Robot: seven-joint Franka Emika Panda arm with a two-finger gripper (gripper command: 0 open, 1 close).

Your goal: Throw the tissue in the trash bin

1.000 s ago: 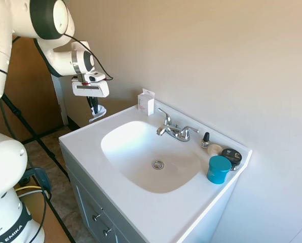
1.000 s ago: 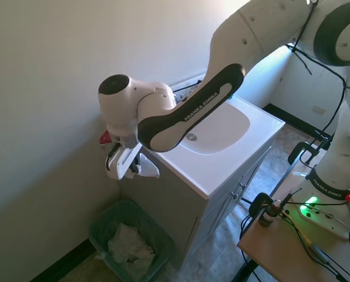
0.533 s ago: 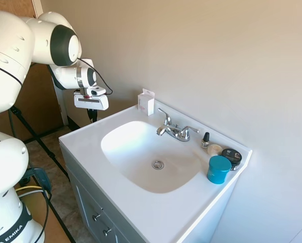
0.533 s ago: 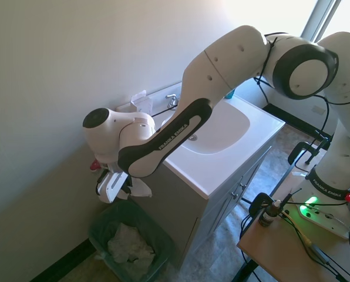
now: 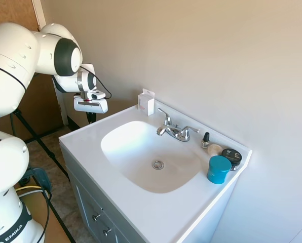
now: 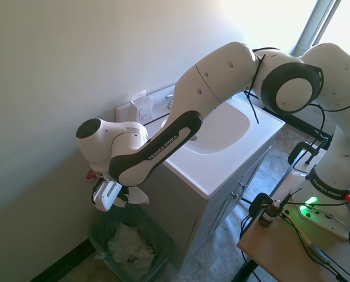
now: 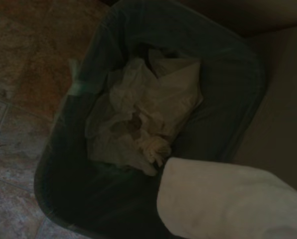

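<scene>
Over the last second the arm has swung off the vanity's edge and sunk lower beside the cabinet, so the gripper (image 6: 117, 200) now hangs just above the bin (image 6: 98, 234) instead of level with the counter. Its fingers are closed on the tissue (image 6: 137, 196), a white wad sticking out to one side of the fingertips; in the wrist view it rises as a pale slab (image 7: 228, 204) in front of the bin's dark mouth (image 7: 238, 74). Directly beneath the gripper lies crumpled paper (image 7: 143, 114) already in the bin. The low, centred hold looks chosen so the light wad falls straight in rather than drifting to the floor. The drop seems all that remains; the tissue is not yet released.
</scene>
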